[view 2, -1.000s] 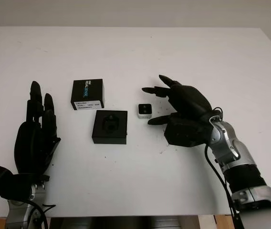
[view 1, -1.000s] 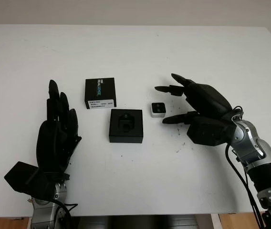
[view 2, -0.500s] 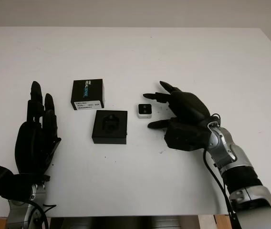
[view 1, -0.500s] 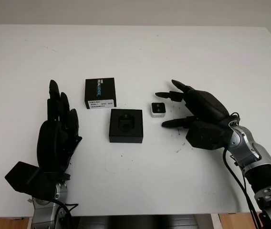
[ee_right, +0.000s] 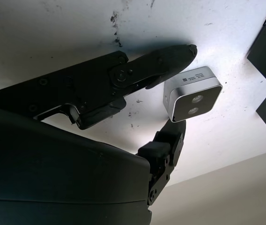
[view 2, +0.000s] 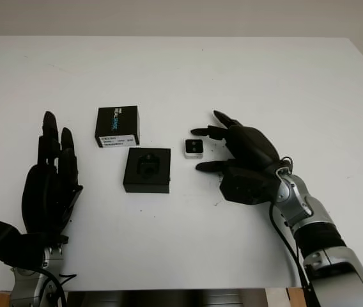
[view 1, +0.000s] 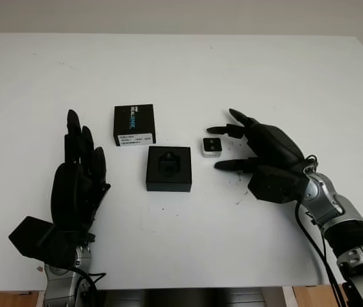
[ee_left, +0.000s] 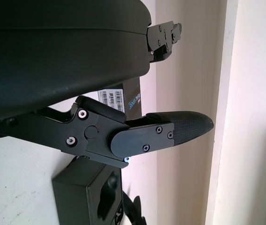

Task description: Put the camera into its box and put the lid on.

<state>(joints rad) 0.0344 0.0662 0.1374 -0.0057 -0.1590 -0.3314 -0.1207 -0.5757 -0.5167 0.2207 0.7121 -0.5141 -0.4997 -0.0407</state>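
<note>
White table (view 1: 232,70) carries camera (view 1: 211,147), open box (view 1: 169,168), lid (view 1: 134,125) (label up).

The stereo head pair looked down on the table (view 1: 245,70), sharing nearly everything. Both wrist cameras sat close behind their hands, each catching the box (ee_left: 84,190).

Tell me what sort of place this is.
Probably a lab or test bench: a plain white table against a bare wall, with only a small camera, its open box and lid laid out between the left hand and right hand.
</note>
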